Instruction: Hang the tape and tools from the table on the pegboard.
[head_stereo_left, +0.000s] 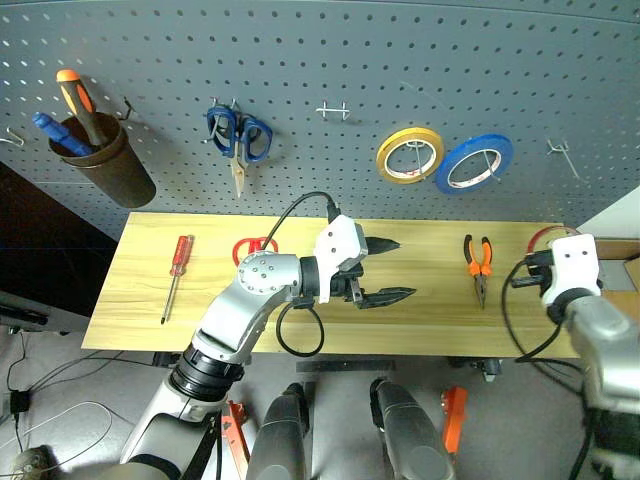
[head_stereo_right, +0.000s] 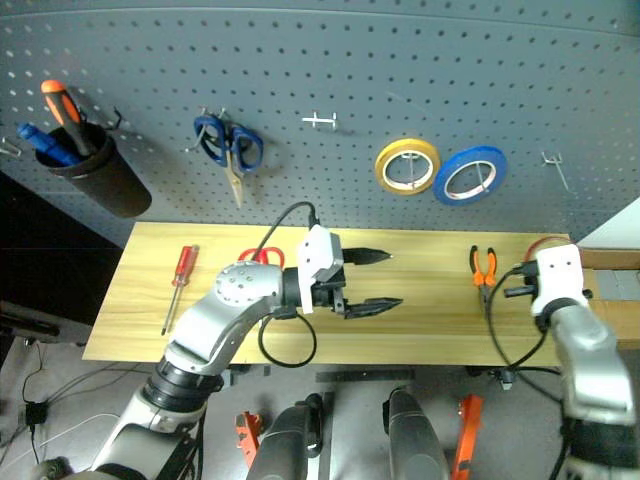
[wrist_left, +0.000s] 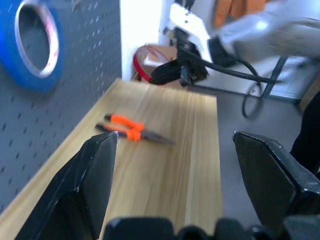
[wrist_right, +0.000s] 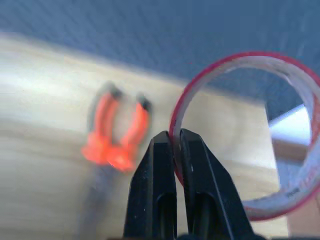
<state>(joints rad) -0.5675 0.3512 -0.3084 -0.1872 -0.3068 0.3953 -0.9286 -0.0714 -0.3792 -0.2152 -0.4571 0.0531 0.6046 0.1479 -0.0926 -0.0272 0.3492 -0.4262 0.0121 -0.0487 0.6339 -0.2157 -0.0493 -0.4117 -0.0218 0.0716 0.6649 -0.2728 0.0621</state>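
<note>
The red tape (wrist_right: 300, 65) hangs off the table's right end, with my right gripper (wrist_right: 175, 137) shut on its thin rim; its red arc (head_stereo_left: 543, 236) peeks out behind that hand. My left gripper (head_stereo_left: 405, 268) hovers open and empty over the middle of the table (head_stereo_left: 420, 330), pointing right. The orange-and-black pliers (head_stereo_left: 478, 262) lie on the right part of the top. At the left lies the red-handled screwdriver (head_stereo_left: 177, 270). My left arm partly hides the red-handled scissors (head_stereo_left: 250, 248). The pegboard (head_stereo_left: 330, 60) stands behind the table.
On the pegboard hang a yellow tape ring (head_stereo_left: 410, 155), a blue tape ring (head_stereo_left: 473, 163), blue-handled scissors (head_stereo_left: 238, 135) and a brown cup (head_stereo_left: 105, 160) holding tools. Bare hooks sit at the top middle (head_stereo_left: 333, 110) and far right (head_stereo_left: 562, 155).
</note>
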